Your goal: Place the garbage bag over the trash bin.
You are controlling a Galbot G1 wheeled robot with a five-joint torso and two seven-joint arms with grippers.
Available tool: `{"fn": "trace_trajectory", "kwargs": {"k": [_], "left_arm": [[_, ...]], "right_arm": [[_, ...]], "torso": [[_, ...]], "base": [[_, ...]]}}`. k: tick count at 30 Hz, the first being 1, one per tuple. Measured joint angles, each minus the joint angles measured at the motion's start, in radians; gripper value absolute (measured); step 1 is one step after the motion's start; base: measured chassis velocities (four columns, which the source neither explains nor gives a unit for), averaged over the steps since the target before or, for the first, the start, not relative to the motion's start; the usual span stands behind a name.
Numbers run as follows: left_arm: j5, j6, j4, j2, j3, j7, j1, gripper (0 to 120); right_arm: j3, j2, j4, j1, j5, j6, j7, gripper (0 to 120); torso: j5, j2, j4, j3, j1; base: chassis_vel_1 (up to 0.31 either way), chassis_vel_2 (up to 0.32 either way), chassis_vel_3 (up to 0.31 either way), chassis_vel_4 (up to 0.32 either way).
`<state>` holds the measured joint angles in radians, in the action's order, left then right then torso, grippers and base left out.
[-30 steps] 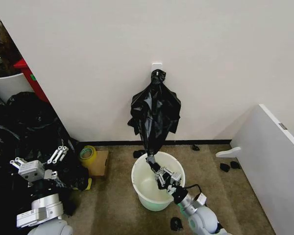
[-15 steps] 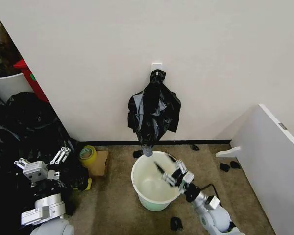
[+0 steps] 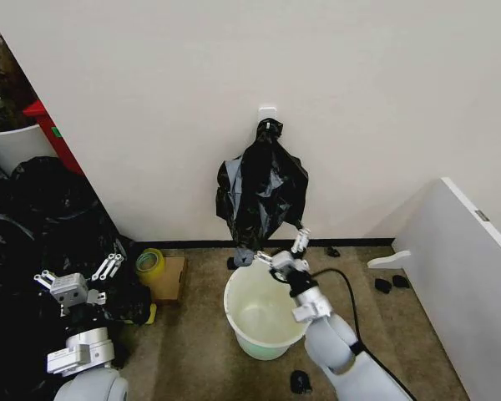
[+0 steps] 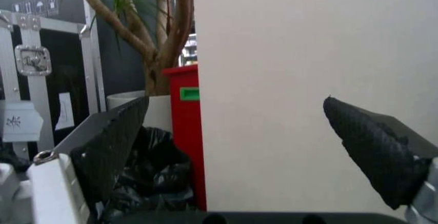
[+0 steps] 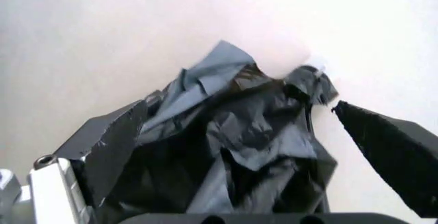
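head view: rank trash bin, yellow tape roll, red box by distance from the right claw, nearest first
1. The trash bin: directly below the open right claw, which hovers over its far rim.
2. The yellow tape roll: on a cardboard box to the robot's left of the bin.
3. The red box: far left, behind the wall corner.

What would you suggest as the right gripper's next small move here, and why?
Probably ease the right gripper forward toward the wall and shut it on the lower part of the garbage bag. It is open, just in front of the bag's bottom, above the far rim of the trash bin. The bag hangs on the wall from its top, not yet over the bin. The left gripper waits open, off to the left.
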<state>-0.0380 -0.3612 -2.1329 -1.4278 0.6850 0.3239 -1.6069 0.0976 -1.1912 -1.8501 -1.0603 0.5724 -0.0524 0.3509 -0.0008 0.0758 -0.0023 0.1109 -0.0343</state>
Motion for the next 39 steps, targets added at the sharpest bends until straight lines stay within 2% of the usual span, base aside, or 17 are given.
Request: {"fn": "trace_trajectory", "kwargs": {"k": [2,3,7,8,10,12,20,29,34,39], "left_arm": [[-0.001,0.0,0.015,-0.003,0.0,0.001,0.009,100],[-0.001,0.0,0.015,-0.003,0.0,0.001,0.009,100],[-0.001,0.001,0.035,-0.009,0.0,0.003,0.028,100],[-0.001,0.001,0.035,-0.009,0.0,0.003,0.028,100],[-0.001,0.001,0.036,-0.012,-0.001,0.004,0.031,100],[-0.001,0.001,0.036,-0.012,-0.001,0.004,0.031,100],[0.003,0.001,0.018,-0.016,0.003,0.007,0.013,100],[0.021,0.001,-0.018,-0.027,0.002,0.009,-0.009,100],[0.029,0.001,-0.029,-0.034,0.0,0.009,-0.015,100],[0.036,0.001,-0.038,-0.039,-0.001,0.01,-0.021,100]], "right_arm": [[0.079,0.027,-0.022,0.041,0.001,0.15,0.05,100],[0.079,0.027,-0.022,0.041,0.001,0.15,0.05,100],[0.202,0.055,-0.008,0.126,-0.001,0.465,0.11,100],[0.202,0.055,-0.008,0.126,-0.001,0.465,0.11,100],[0.238,0.051,0.014,0.156,-0.032,0.591,0.129,100],[0.246,0.041,0.036,0.17,-0.049,0.617,0.135,100],[0.216,0.018,0.088,0.194,-0.038,0.588,0.129,100],[0.174,0.042,0.084,0.183,-0.049,0.678,0.086,100],[0.138,0.059,0.07,0.175,-0.056,0.663,0.083,92],[0.106,0.073,0.07,0.169,-0.027,0.649,0.074,72]], "torso": [[-0.0001,0.0,-0.0001,0.0,0.0],[-0.0001,0.0,-0.0001,0.0,0.0],[0.0,0.0,-0.0002,0.0,0.0],[0.0,0.0,-0.0002,0.0,0.0],[0.0001,0.0,-0.0002,0.0,0.0],[0.0002,0.0,-0.0001,0.0,0.0],[0.0002,0.0,-0.0002,0.0,0.0],[0.0002,0.0,-0.0002,0.0,0.0],[0.0002,0.0,-0.0002,0.0,0.0],[0.0002,0.0,-0.0002,0.0,0.0]], "base": [[0.0,0.0,0.0,0.0],[0.0,0.0,0.0,0.0],[0.0,0.0,0.0,0.0],[0.0,0.0,0.0,0.0],[0.0,0.0,0.0,0.0],[0.0,0.0,0.0,0.0],[0.0,0.0,0.0,0.0],[0.0,0.0,0.0,0.0],[0.0,0.0,0.0,0.0],[0.0,0.0,0.0,0.0]]}}
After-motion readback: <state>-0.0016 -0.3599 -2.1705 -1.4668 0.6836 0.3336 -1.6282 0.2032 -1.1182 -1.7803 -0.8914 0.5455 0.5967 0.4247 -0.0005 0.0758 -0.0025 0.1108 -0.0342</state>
